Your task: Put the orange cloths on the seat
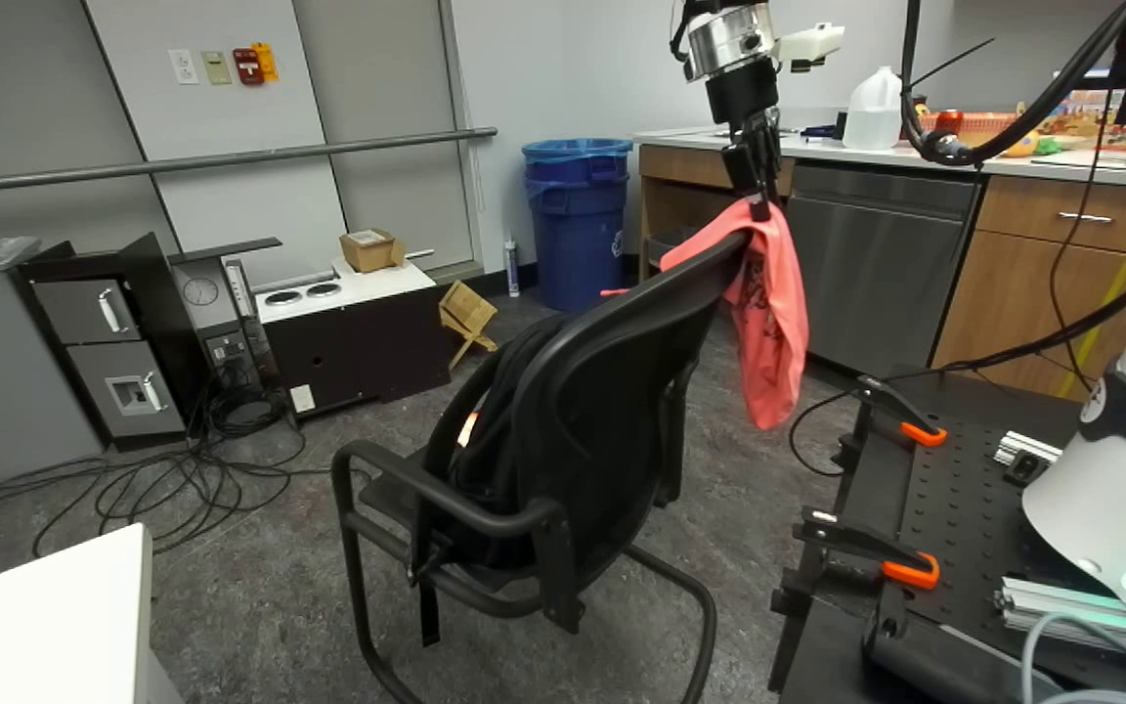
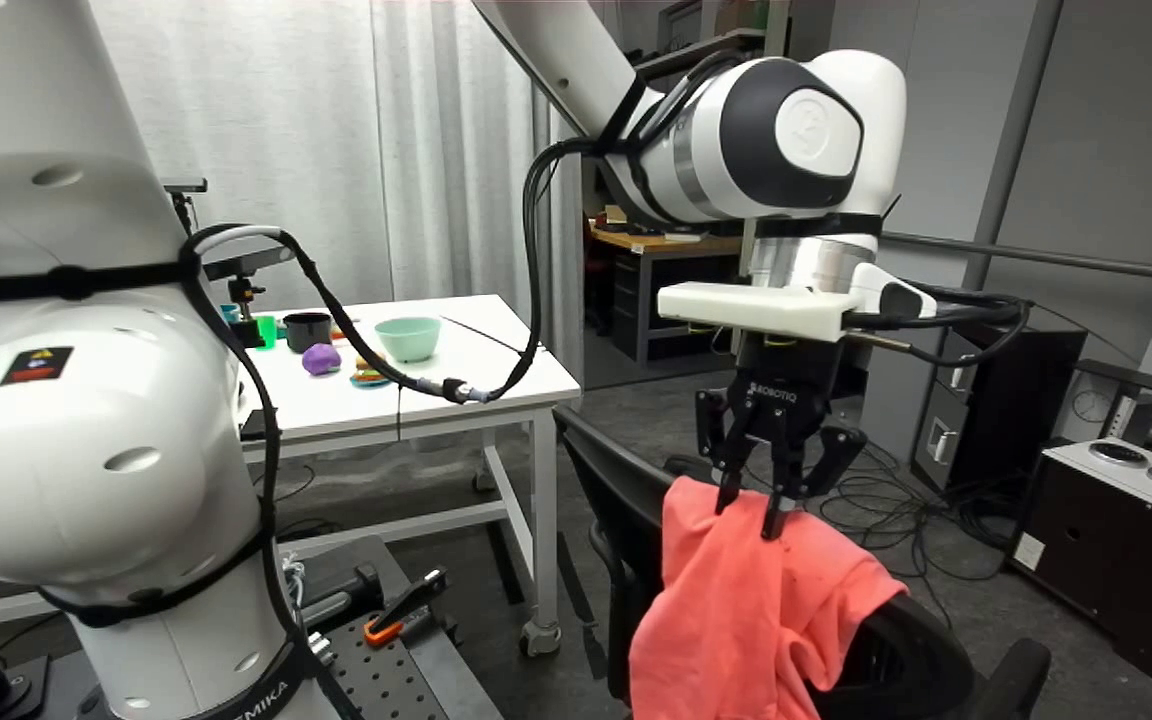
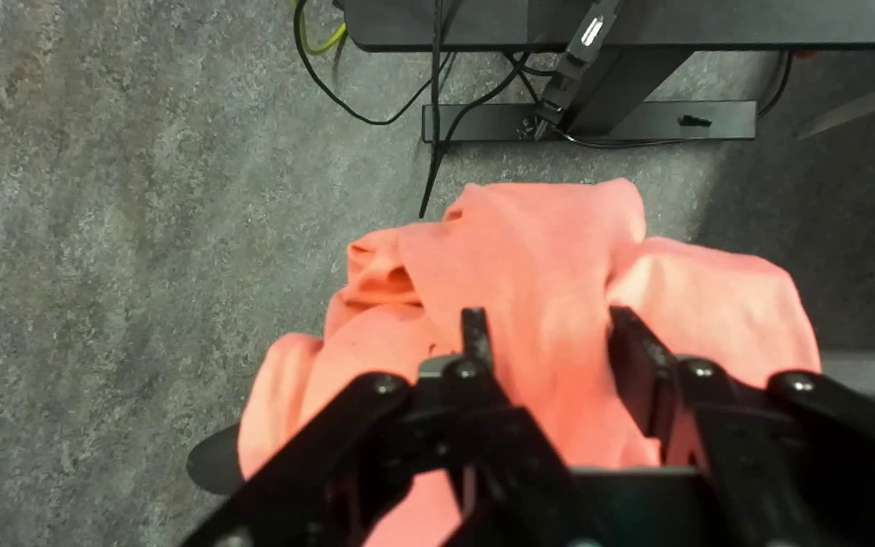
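The salmon pink-orange cloth (image 1: 770, 323) hangs over the top edge of the black chair's backrest (image 1: 612, 391). It also shows in an exterior view (image 2: 736, 610) and the wrist view (image 3: 536, 266). My gripper (image 1: 760, 210) points down at the cloth's top, also seen in an exterior view (image 2: 751, 515). In the wrist view the fingertips (image 3: 548, 323) stand apart, with loose cloth between and below them. The black seat (image 1: 392, 497) is mostly hidden by the backrest, armrest and a black bag. The pale yellow-orange cloth is out of view.
A black backpack-like bag (image 1: 485, 460) is on the chair. The black robot table (image 1: 964, 508) with orange-tipped clamps stands beside the chair. A white table (image 2: 476, 340) holds a bowl and toys. A counter (image 1: 1022, 161) and blue bin (image 1: 578, 225) stand behind.
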Controlling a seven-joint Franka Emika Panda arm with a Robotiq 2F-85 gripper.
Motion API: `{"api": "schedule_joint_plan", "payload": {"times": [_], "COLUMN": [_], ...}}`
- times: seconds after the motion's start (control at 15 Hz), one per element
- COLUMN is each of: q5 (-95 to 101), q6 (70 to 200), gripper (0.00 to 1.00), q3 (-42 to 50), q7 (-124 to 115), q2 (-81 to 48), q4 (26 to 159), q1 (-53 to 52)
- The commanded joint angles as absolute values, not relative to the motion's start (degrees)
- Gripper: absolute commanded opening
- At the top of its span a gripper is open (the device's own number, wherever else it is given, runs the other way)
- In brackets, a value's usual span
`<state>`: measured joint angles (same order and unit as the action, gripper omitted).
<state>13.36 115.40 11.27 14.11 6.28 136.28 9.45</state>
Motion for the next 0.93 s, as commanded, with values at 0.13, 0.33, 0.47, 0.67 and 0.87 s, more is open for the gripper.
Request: {"api": "schedule_joint_plan", "payload": {"times": [0.13, 0.33, 0.47, 0.67, 0.87], "q5": [13.3, 12.8, 12.4, 11.6, 9.8], "q6": [116.1, 117.1, 118.4, 122.3, 126.1], "gripper": [0.01, 0.03, 0.03, 0.03, 0.03], "q3": [11.1, 10.6, 10.0, 8.6, 6.7], "q7": [15.4, 14.4, 13.1, 9.3, 3.2], "q2": [7.3, 7.9, 8.2, 8.1, 7.1], "q4": [135.5, 134.3, 132.7, 129.3, 124.6], "q1": [9.6, 9.2, 8.8, 7.9, 6.9]}}
